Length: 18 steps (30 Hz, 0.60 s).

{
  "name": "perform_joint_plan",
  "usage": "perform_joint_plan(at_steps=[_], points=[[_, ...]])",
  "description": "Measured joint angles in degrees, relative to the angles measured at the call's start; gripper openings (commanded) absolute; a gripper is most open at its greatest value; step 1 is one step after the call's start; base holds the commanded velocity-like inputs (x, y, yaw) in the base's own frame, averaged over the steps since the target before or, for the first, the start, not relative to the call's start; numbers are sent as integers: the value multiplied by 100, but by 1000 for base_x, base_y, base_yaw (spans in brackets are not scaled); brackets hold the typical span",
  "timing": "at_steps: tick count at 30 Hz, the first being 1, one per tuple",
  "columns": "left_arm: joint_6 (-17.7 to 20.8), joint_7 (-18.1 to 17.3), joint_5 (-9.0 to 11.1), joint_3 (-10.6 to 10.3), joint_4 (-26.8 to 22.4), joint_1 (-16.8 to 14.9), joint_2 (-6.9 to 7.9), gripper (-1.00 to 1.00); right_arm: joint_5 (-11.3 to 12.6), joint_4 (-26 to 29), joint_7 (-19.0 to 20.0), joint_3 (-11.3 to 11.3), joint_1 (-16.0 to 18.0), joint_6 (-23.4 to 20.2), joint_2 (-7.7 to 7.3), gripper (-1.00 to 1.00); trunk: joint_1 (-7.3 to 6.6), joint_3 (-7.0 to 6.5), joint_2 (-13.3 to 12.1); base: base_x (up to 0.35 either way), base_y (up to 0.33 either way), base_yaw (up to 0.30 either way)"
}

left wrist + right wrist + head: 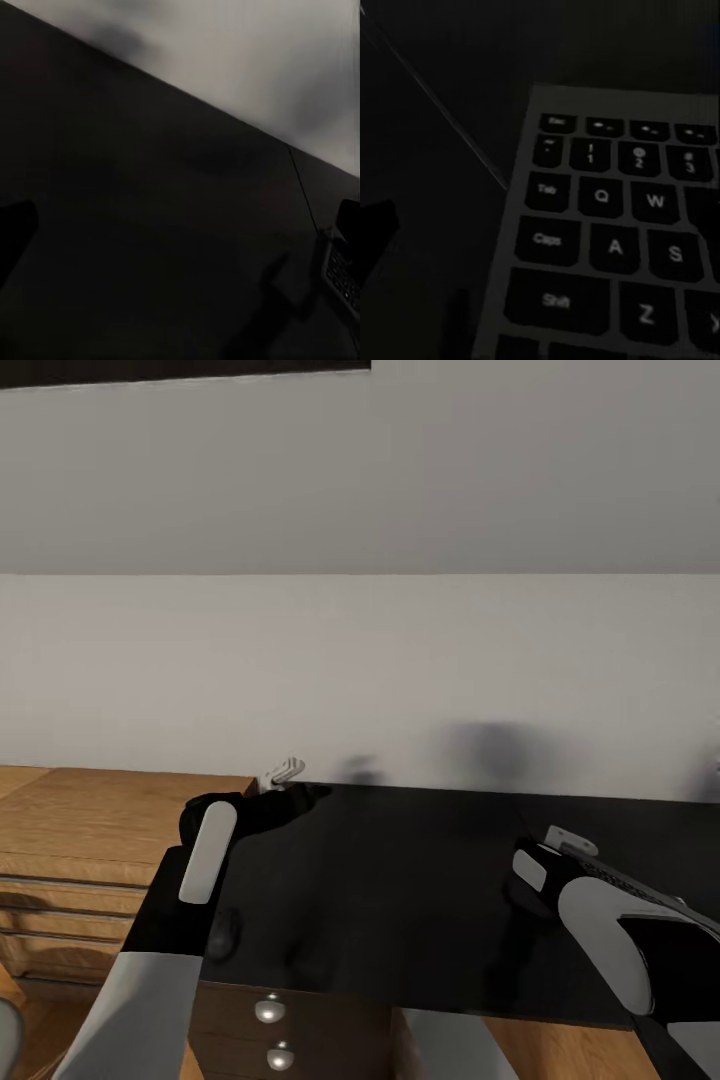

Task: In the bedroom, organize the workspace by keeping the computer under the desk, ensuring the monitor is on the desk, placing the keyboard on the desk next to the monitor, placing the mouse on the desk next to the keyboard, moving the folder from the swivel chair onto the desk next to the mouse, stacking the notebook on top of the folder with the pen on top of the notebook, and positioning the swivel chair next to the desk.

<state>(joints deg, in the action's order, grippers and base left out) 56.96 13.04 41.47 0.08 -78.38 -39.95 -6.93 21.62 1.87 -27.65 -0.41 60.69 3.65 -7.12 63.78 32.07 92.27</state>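
The flat dark-grey keyboard with black lettered keys lies on the glossy black table, its Esc-Tab-Shift end just ahead of the right arm's fingers. In the head view most of it is hidden behind that arm, and a sliver of keys shows in the left wrist view. Whether the right fingers are released or clenched I cannot tell. The left arm's fingers hover over the table's far left corner by the white wall; their state is also unclear. Left of them stands a wooden chest; below the table's front edge sit round silver drawer knobs.
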Motion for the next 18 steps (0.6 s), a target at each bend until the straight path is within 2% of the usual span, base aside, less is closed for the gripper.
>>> perform_joint_plan(at_steps=[18], points=[[0,-9,2,0,3,0,0,100,0,-5,-1,-4,0,1,-12,100,0,-103,0,0,0,-197]])
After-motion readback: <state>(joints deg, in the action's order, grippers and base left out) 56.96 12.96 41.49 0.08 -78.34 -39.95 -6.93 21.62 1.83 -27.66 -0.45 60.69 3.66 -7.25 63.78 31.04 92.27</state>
